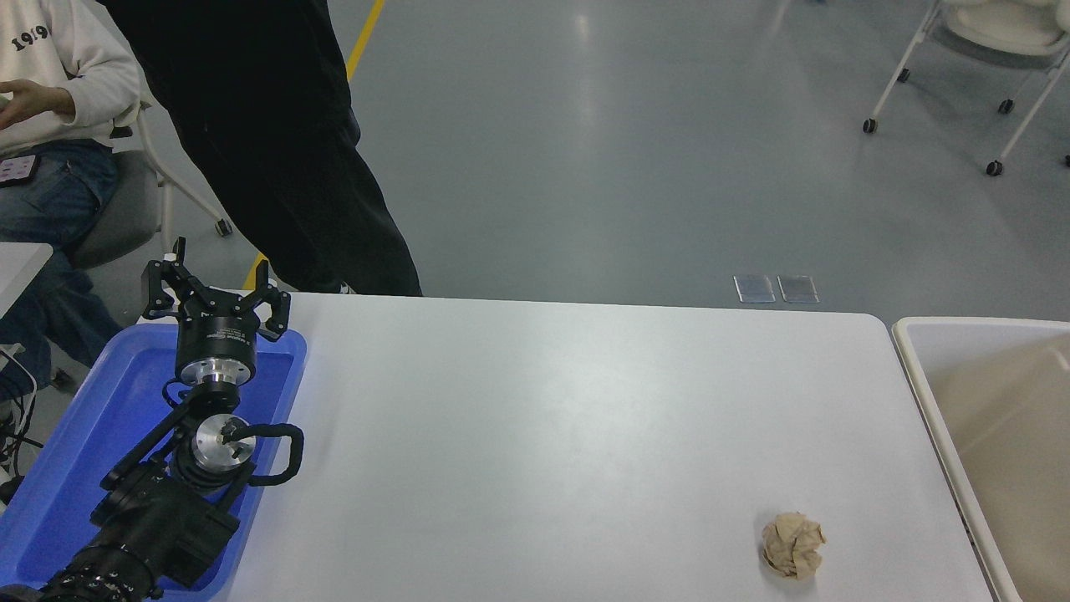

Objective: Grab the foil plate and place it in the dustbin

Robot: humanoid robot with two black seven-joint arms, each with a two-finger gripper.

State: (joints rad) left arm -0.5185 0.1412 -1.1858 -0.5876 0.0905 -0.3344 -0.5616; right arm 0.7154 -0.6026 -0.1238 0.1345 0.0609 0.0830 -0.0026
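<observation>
Dustbin (pixel 919 368) runs off frame; left gripper (pixel 215 293) parked, spread apart.

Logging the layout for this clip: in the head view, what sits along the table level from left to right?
blue tray, with the parked left gripper over its far right corner → white table → crumpled brown paper ball → dustbin at the right edge. No foil plate shows.

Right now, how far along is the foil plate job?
Looks done or nearly: no foil plate shows on the white table, nor in the visible part of the dustbin. Nothing in hand; the left gripper sits open over the blue tray. Only the brown paper ball remains.
</observation>
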